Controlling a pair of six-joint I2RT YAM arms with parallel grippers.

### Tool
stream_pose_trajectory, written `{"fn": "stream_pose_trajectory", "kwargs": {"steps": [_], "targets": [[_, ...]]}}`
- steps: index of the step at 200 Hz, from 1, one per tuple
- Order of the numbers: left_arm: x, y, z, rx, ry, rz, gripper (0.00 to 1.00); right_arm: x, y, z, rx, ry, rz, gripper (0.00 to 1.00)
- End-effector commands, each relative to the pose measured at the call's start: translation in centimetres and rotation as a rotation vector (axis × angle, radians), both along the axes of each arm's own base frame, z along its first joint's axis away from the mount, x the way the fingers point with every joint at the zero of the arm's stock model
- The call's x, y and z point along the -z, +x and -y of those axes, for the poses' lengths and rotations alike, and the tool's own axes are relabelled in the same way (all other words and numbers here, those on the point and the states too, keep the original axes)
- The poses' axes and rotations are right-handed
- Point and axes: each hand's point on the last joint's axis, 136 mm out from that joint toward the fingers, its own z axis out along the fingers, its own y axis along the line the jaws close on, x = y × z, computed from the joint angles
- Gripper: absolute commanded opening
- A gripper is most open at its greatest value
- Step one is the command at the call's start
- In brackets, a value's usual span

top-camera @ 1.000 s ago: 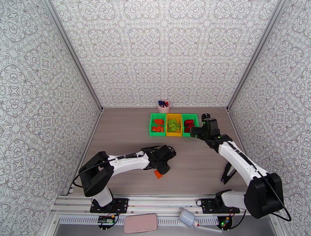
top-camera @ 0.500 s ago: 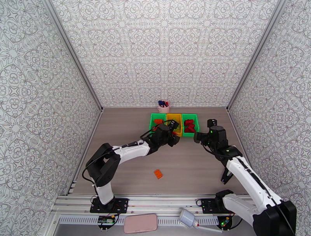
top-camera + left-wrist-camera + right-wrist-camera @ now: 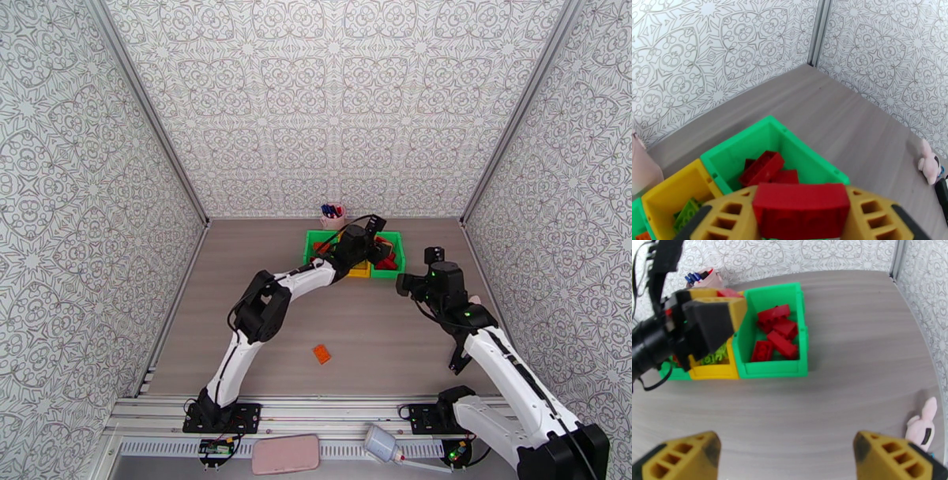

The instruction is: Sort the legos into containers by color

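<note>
- The legos lie mostly in the containers. We see red ones (image 3: 776, 332) piled in the right-hand green bin (image 3: 774, 369), and light green ones (image 3: 717, 354) in the yellow bin (image 3: 717, 372) touching its left side.
- A second green bin (image 3: 309, 254) closes the row at the left end; the left arm crosses over part of it, so we cannot tell its contents well.
- One orange lego (image 3: 321, 354) lies alone on the worktop (image 3: 379, 339), well apart from the bins and nearer the arm bases.
- The left fingers (image 3: 730, 215) pinch a red brick (image 3: 802, 205) by its two ends. They hold it level above the row, over the right-hand green bin.
- The right fingers (image 3: 683, 455) are spread wide with nothing between them. They hover over bare worktop on the near side of the right-hand green bin, clear of it.
- A pink pen cup (image 3: 332, 217) stands just behind the bins against the back wall.
- A small pink plush toy (image 3: 922, 425) lies on the worktop near the right wall.
</note>
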Motion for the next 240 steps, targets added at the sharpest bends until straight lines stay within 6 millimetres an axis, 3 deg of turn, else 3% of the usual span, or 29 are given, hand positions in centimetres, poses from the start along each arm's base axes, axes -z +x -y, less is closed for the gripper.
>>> {"fn": "stream_pose_trajectory", "kwargs": {"steps": [1,14,18,44,66,93,111,117,121,139,143,146,154,179,197,240], "targets": [[0.5,0.6,1.0,0.029,0.013,-0.016,0.40,0.2,-0.6,0.7,0.029,-0.007,-0.011,0.92],[1.4,1.1,1.2,0.029,0.028,-0.027,0.40,0.2,-0.7,0.7,0.028,-0.008,-0.010,0.92],[0.4,1.5,1.4,0.028,0.015,-0.010,0.40,0.1,-0.7,0.7,0.029,-0.007,-0.009,0.92],[1.2,2.1,1.8,0.030,0.039,-0.009,0.42,0.0,-0.8,0.8,0.027,-0.010,-0.001,0.92],[1.0,2.0,1.9,0.032,0.036,-0.011,0.50,-0.3,-0.8,0.7,0.023,-0.013,0.001,0.92],[-0.5,1.5,1.6,0.038,0.029,0.000,0.65,-0.3,-0.7,0.2,-0.011,-0.013,0.002,0.92],[-2.7,0.8,0.8,0.038,0.017,0.027,0.72,0.2,-0.7,-0.3,-0.053,-0.023,-0.020,0.92],[-2.1,0.2,0.3,0.038,0.032,0.016,0.73,0.4,-0.7,-0.4,-0.061,-0.025,-0.025,0.92],[-2.7,-0.2,0.0,0.038,0.030,0.025,0.74,0.6,-0.7,-0.5,-0.064,-0.027,-0.029,0.92],[-4.3,-1.4,-1.7,0.029,0.018,0.043,0.77,0.6,-0.5,-0.6,-0.076,-0.031,-0.031,0.92],[-3.8,-1.7,-1.9,0.028,0.025,0.036,0.78,0.6,-0.5,-0.7,-0.082,-0.030,-0.031,0.92],[-5.2,-2.1,-2.4,0.024,0.012,0.053,0.79,0.6,-0.5,-0.8,-0.087,-0.027,-0.031,0.92],[-5.7,-2.9,-3.3,0.018,0.010,0.062,0.80,0.7,-0.4,-1.1,-0.100,-0.021,-0.033,0.92],[-7.1,-5.5,-6.6,-0.030,0.000,0.109,0.93,2.3,-0.3,-2.3,-0.153,-0.011,-0.080,0.94],[-6.9,-7.4,-9.7,-0.079,0.013,0.107,0.99,3.3,-0.5,-3.6,-0.186,-0.028,-0.112,0.95],[-5.2,-11.0,-18.5,-0.252,0.045,0.038,1.00,6.0,-2.2,-6.8,-0.247,-0.105,-0.207,0.98]]}}
